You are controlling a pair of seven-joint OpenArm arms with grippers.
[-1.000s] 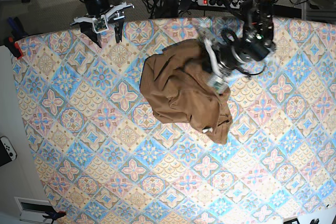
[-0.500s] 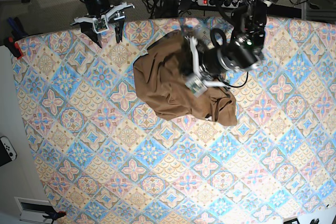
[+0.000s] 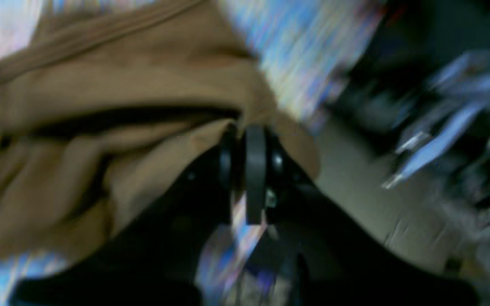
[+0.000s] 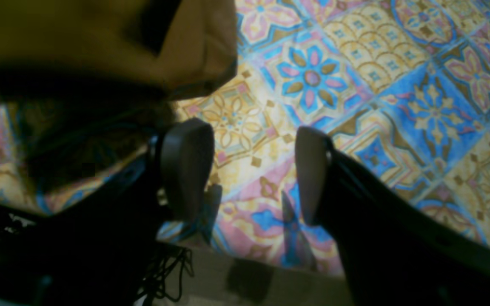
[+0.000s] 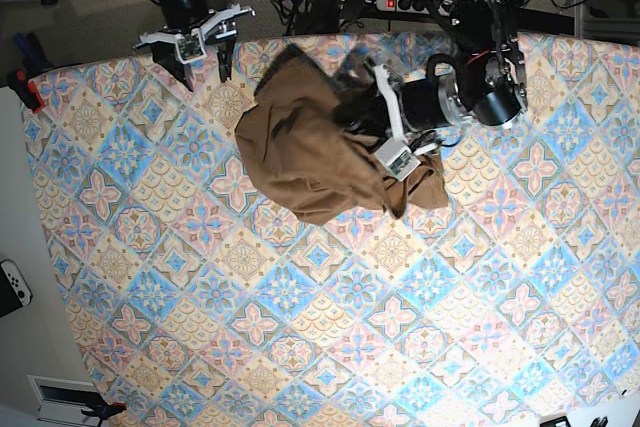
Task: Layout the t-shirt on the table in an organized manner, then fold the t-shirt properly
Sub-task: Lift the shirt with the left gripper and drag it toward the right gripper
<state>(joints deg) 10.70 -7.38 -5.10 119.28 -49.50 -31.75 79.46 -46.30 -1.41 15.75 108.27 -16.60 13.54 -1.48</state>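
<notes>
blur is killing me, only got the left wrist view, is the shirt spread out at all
Observer: No. In the base view the t-shirt lies bunched in a rumpled heap near the table's far edge.
Operator: where is the other arm
Observer: The right gripper sits at the far edge, apart from the cloth, jaws open and empty.
Operator: is the left arm over the shirt
Observer: Yes, the left gripper reaches into the heap's upper part from the side, and cloth drapes round it.
Operator: can the right wrist camera see the shirt
Observer: Yes, a fold of it fills that view's upper left corner, beyond the fingers.
</notes>
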